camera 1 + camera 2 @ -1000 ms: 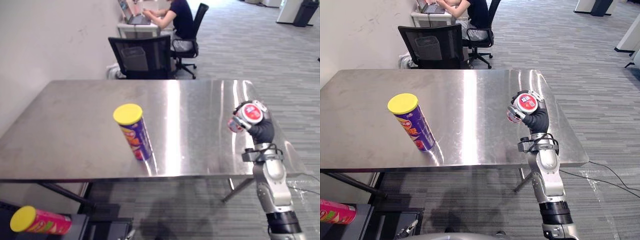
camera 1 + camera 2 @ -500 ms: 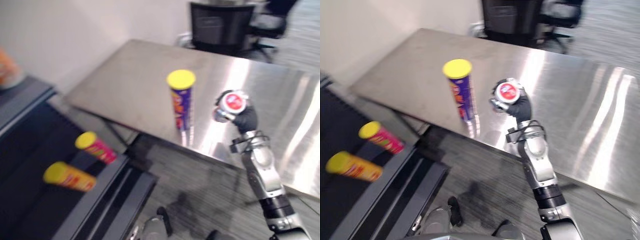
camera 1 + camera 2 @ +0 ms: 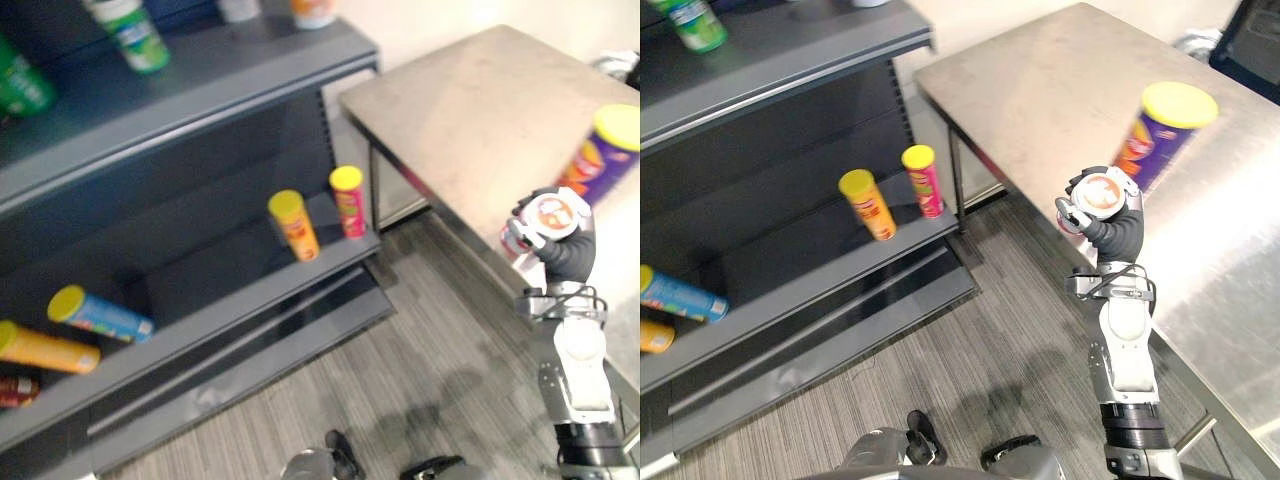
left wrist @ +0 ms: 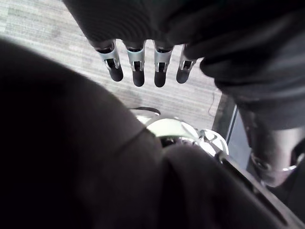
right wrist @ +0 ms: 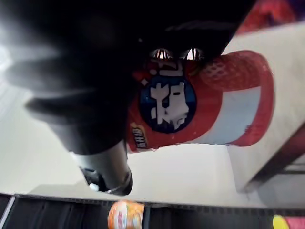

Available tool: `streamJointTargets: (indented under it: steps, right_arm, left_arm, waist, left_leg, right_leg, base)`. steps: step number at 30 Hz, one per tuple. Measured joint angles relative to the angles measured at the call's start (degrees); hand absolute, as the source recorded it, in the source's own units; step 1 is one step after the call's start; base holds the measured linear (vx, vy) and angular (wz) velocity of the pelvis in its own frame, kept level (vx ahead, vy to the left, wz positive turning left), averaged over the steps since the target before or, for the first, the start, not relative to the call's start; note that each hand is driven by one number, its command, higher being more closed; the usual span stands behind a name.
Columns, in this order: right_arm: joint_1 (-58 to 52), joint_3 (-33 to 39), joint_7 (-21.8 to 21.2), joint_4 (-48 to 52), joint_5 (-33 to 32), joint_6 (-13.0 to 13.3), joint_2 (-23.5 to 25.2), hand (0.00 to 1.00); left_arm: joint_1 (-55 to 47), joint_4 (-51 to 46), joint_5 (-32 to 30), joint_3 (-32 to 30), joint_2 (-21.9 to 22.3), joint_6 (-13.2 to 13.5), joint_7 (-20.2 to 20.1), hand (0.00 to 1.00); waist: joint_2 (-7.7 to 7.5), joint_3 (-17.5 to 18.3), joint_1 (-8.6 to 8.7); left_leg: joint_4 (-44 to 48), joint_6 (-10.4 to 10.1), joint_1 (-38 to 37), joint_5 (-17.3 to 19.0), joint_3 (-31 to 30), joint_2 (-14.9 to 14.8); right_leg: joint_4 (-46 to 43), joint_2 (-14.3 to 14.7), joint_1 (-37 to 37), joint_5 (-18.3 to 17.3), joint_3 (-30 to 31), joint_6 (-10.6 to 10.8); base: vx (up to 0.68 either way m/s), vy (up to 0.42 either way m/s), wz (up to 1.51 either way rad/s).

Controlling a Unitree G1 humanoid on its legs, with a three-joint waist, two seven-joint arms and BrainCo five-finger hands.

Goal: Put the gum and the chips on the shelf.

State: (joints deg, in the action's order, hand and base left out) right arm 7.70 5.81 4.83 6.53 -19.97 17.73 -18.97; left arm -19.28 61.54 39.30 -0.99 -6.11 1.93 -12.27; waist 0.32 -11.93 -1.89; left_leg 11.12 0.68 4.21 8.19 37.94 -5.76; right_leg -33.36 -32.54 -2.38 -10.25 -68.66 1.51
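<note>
A red and white gum canister (image 3: 553,213) is held up in my right hand (image 3: 566,256), whose fingers curl round it; the right wrist view shows its label (image 5: 205,105) close against the palm. It hangs beside the near edge of the steel table (image 3: 470,110). A purple chips can (image 3: 1162,128) with a yellow lid stands upright on that table, just behind the hand. The dark grey shelf (image 3: 190,105) stands to the left of the table. My left hand (image 4: 138,71) hangs with straight fingers over the carpet.
Two yellow-lidded cans (image 3: 297,224) (image 3: 348,201) stand on the shelf's middle board near the table. A blue can (image 3: 100,313) and an orange one (image 3: 42,348) stand further left. Green bottles (image 3: 135,35) stand on the top board. Striped carpet (image 3: 970,340) lies between me and the shelf.
The whole picture has swung left from the table to the shelf, so the camera has moved. My right hand still holds the gum canister raised; the chips can stays on the table.
</note>
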Motion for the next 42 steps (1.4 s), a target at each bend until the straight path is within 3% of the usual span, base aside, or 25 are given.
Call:
streamJointTargets:
  steps: [2,5,8,12,17,22,27,28,29,30,31,33,34,35,36,37,42]
  right_arm:
    - [0.3,-1.3,0.1,0.0,1.5,-0.1,0.0,1.0]
    - [0.3,-3.4,-0.1,0.0,2.7,-0.4,0.7,1.0]
    - [0.3,-4.2,-0.4,0.1,4.3,-1.0,2.2,1.0]
    - [0.4,-4.3,-0.9,1.8,4.3,-1.2,2.0,1.0]
    - [3.2,-4.8,-2.9,2.1,4.2,-1.2,2.0,1.0]
    - [5.6,-8.5,-5.9,2.0,4.1,-1.1,2.0,1.0]
    - [7.5,-11.7,-9.6,2.0,4.1,-1.1,2.0,1.0]
    - [7.3,-11.9,-10.5,2.0,3.6,-1.1,2.1,1.0]
    - [5.7,-11.8,-11.2,2.1,3.6,-1.1,2.1,1.0]
    - [4.8,-12.0,-11.3,2.1,3.7,-1.1,2.2,1.0]
    - [3.3,-12.5,-11.2,2.3,3.7,-1.2,2.4,1.0]
    - [-1.0,-14.2,-11.3,4.8,3.6,-1.2,2.8,1.0]
    - [-1.5,-14.4,-11.3,5.3,3.6,-1.1,3.3,1.0]
    - [-1.9,-14.2,-11.2,6.1,3.3,-1.0,3.4,1.0]
    - [-2.4,-14.1,-11.3,6.7,1.8,0.0,4.2,1.0]
    - [-2.5,-14.3,-11.4,6.4,1.3,0.0,4.4,1.0]
    - [-2.3,-14.8,-9.1,5.3,-0.3,0.2,4.3,1.0]
  left_arm:
    - [0.0,-0.2,0.6,0.2,-0.6,-0.2,0.6,0.0]
    - [0.0,-1.1,0.8,0.1,-0.8,-0.6,0.1,0.0]
    - [0.1,-2.3,0.9,0.1,-1.0,-0.4,-0.8,0.0]
    - [1.0,-2.4,1.0,-0.8,-1.0,-0.6,-2.0,0.0]
    - [1.1,-2.4,1.0,-1.6,-0.9,-0.4,-2.8,0.0]
    - [1.0,-2.7,1.3,-1.6,-0.8,0.7,-3.5,0.0]
    - [0.9,-5.2,4.7,-2.4,-0.6,0.7,-3.7,0.0]
    - [0.9,-6.3,4.5,-2.7,-0.3,0.7,-3.6,0.0]
    - [0.9,-8.1,3.7,-2.2,-0.4,0.7,-3.1,0.0]
    - [1.1,-8.6,2.8,-1.7,-0.6,0.8,-2.7,0.0]
    - [1.3,-9.2,2.0,-1.0,-1.3,0.8,-2.4,0.0]
    - [2.7,-8.6,2.1,0.7,-3.4,-0.1,-1.3,0.0]
    - [3.1,-8.3,2.1,0.7,-3.7,-0.1,-1.3,0.0]
    - [3.3,-8.4,2.1,0.8,-4.1,-0.1,-1.3,0.0]
    - [3.8,-8.1,2.0,1.3,-4.6,-0.5,-0.8,0.0]
    - [4.0,-8.1,2.1,1.4,-4.5,-0.6,-0.6,0.0]
    - [3.8,-8.0,3.4,3.0,-3.6,-0.6,-0.4,0.0]
  waist:
    - [-0.44,0.3,-0.53]
    - [-1.16,0.5,-1.7]
    - [-1.3,0.6,-2.42]
    - [-1.22,0.5,-3.33]
    - [-1.23,0.5,-3.23]
    - [-1.2,0.2,-3.54]
    - [-1.49,-0.6,-5.15]
    - [-1.29,-1.0,-4.99]
    - [-1.07,-1.1,-4.13]
    - [-0.68,-1.3,-3.69]
    - [-0.79,-1.3,-3.12]
    - [-2.36,-0.7,-2.52]
    - [-3.47,-0.4,-2.06]
    - [-3.35,-0.5,-1.56]
    - [-3.03,-1.6,-1.47]
    - [-3.49,-1.8,-1.43]
    - [-1.52,-1.9,-1.79]
  left_leg:
    - [0.5,1.3,0.6,0.6,-1.0,0.7]
    - [1.1,2.6,0.7,1.6,-1.0,1.3]
    - [1.5,2.4,1.2,2.8,-0.9,1.8]
    - [4.9,2.7,4.0,3.7,0.1,-0.2]
    - [5.7,2.1,4.3,3.5,1.3,-1.7]
    - [7.0,2.2,4.6,3.6,1.2,-2.2]
    - [11.6,2.7,5.7,6.2,-0.8,-3.3]
    - [12.6,3.2,6.0,6.7,-2.8,-3.2]
    - [13.4,3.6,6.7,6.9,-7.7,-2.5]
    - [13.3,3.5,7.1,6.6,-10.3,-2.0]
    - [12.6,3.0,7.7,6.0,-14.4,-0.7]
    - [4.1,1.4,5.8,4.5,-20.2,4.2]
    - [6.1,1.7,6.2,4.6,-20.0,4.5]
    - [11.4,4.0,7.7,4.5,-22.1,3.8]
    - [14.1,1.9,7.7,6.6,-26.7,4.9]
    - [14.3,2.1,7.7,6.6,-27.6,6.0]
    - [12.9,1.3,10.6,3.1,-32.4,6.5]
  right_leg:
    - [0.4,-0.3,0.3,4.0,0.4,0.2]
    - [2.5,0.0,1.1,5.4,3.7,0.8]
    - [4.4,0.8,2.1,5.4,6.7,0.8]
    - [6.6,3.0,3.9,5.3,8.9,0.8]
    - [9.2,5.3,4.2,5.1,9.6,0.7]
    - [8.9,5.1,4.2,4.3,9.6,0.5]
    - [6.4,4.6,2.7,4.2,9.9,0.5]
    - [5.1,4.8,3.2,4.9,14.9,-0.6]
    - [1.4,6.2,6.0,5.9,27.8,-3.2]
    - [1.5,8.1,6.8,5.0,33.7,-2.1]
    - [2.8,11.9,7.2,3.5,40.9,0.1]
    - [6.8,19.1,9.1,0.9,54.9,2.6]
    - [7.8,19.4,9.7,0.6,56.6,3.1]
    - [7.6,19.4,9.9,0.0,56.9,4.1]
    - [7.6,18.2,9.7,-0.8,57.5,5.0]
    - [7.5,17.5,9.6,-1.9,57.3,5.4]
    - [14.3,19.5,6.5,-2.5,52.9,5.6]
  base:
    - [-0.04,0.295,0.22]
    - [-0.05,0.191,-0.02]
    - [-0.07,0.103,-0.06]
    - [-0.05,0.043,-0.12]
    - [-0.05,0.007,-0.17]
    - [-0.02,0.01,-0.01]
    - [-0.02,0.042,0.16]
    - [-0.08,0.088,1.06]
    - [-0.07,0.098,1.31]
    - [-0.01,0.068,1.57]
    - [0.04,0.018,1.52]
    - [0.13,-0.021,1.96]
    - [0.18,-0.062,1.6]
    - [0.2,-0.07,1.48]
    - [0.09,-0.085,1.34]
    - [0.09,-0.113,1.27]
    - [0.05,-0.118,0.56]
